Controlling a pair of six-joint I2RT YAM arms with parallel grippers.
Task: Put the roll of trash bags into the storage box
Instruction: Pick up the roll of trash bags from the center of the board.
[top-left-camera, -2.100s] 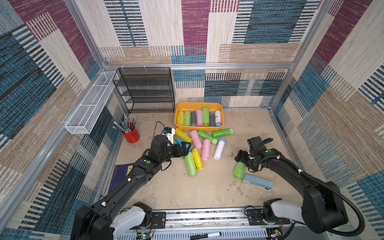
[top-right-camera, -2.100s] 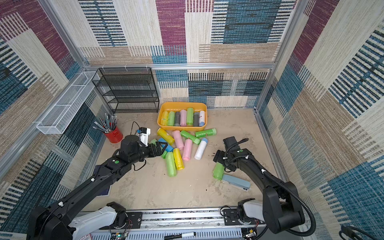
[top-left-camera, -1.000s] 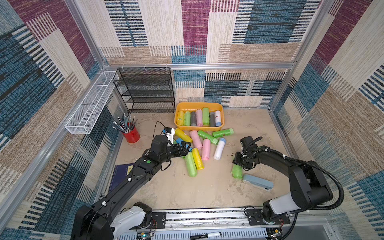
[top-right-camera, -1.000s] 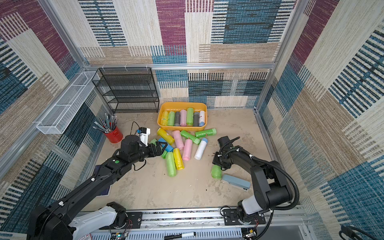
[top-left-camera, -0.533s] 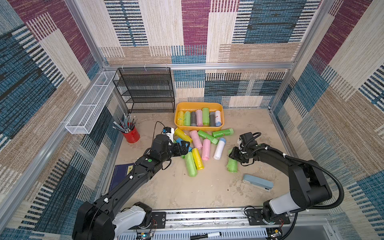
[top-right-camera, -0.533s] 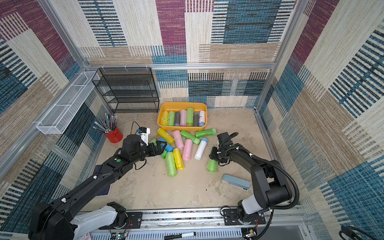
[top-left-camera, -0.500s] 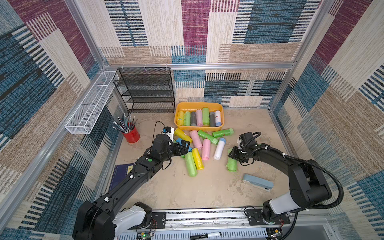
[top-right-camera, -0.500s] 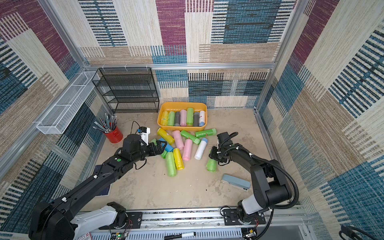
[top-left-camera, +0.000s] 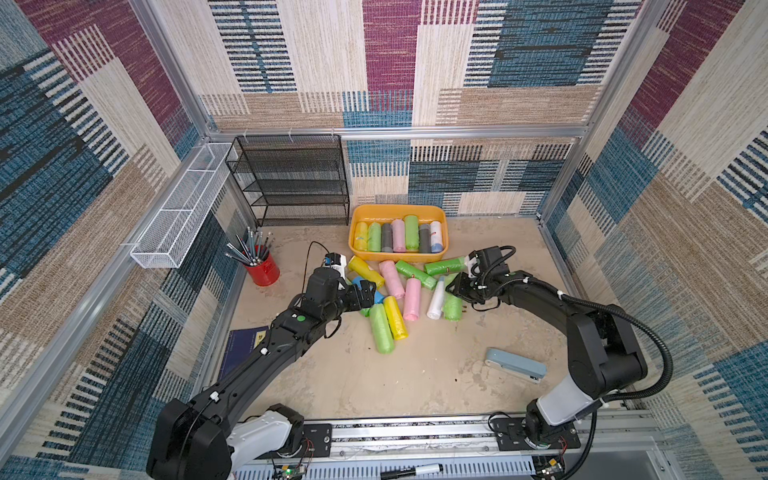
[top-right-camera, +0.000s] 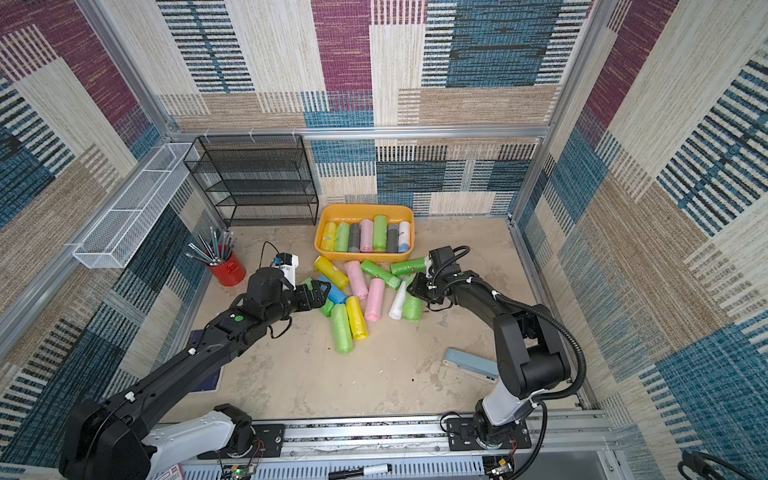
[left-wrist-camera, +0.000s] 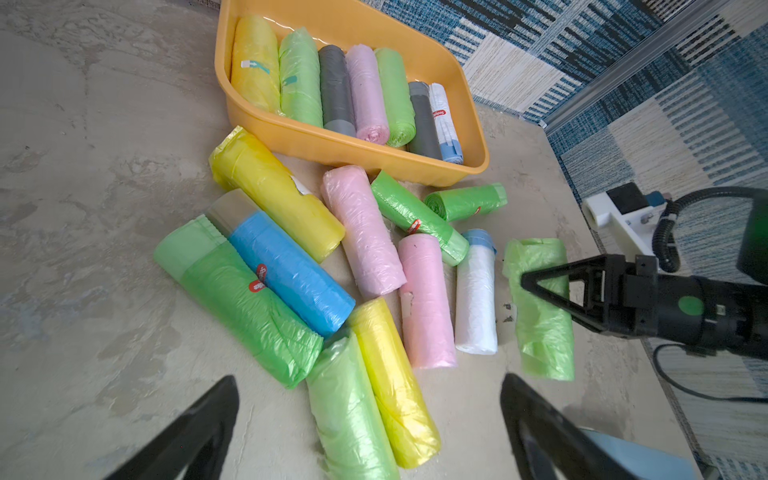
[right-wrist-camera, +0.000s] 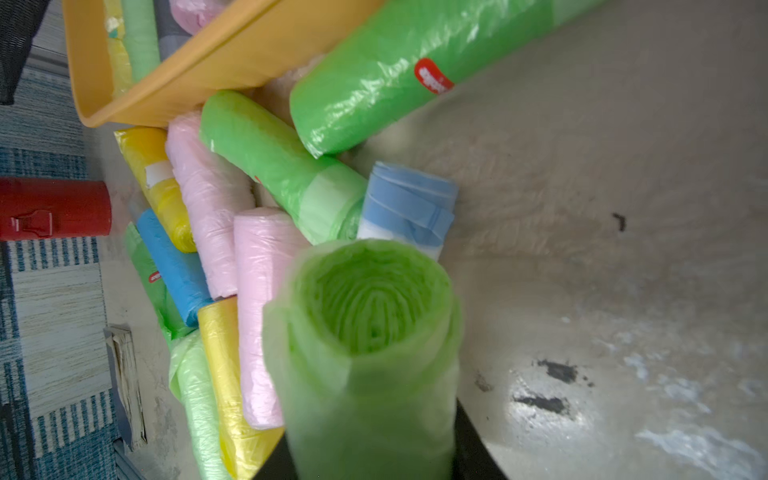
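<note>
The storage box (top-left-camera: 397, 209) (top-right-camera: 365, 208), an orange-yellow tub, stands at the back of the floor with several rolls lined up inside; it also shows in the wrist views (left-wrist-camera: 353, 149) (right-wrist-camera: 232, 62). My right gripper (top-left-camera: 456, 291) (top-right-camera: 417, 287) (right-wrist-camera: 370, 465) is shut on a light green roll of trash bags (top-left-camera: 452, 306) (top-right-camera: 412, 308) (left-wrist-camera: 540, 316) (right-wrist-camera: 365, 332), held right beside a white roll (top-left-camera: 436, 300). My left gripper (top-left-camera: 366, 291) (top-right-camera: 321, 291) (left-wrist-camera: 370, 415) hangs open over the left of the loose pile, holding nothing.
Several loose rolls (top-left-camera: 390, 291) lie in front of the tub. A blue-grey stapler (top-left-camera: 515, 365) lies front right. A red pencil cup (top-left-camera: 262, 268), a black mesh rack (top-left-camera: 291, 183), a white wire basket (top-left-camera: 183, 208) and a dark notebook (top-left-camera: 243, 349) stand on the left.
My right gripper has closed on the light green roll and brought it from beside the stapler back and left, up to the white roll. The left arm has hardly moved.
</note>
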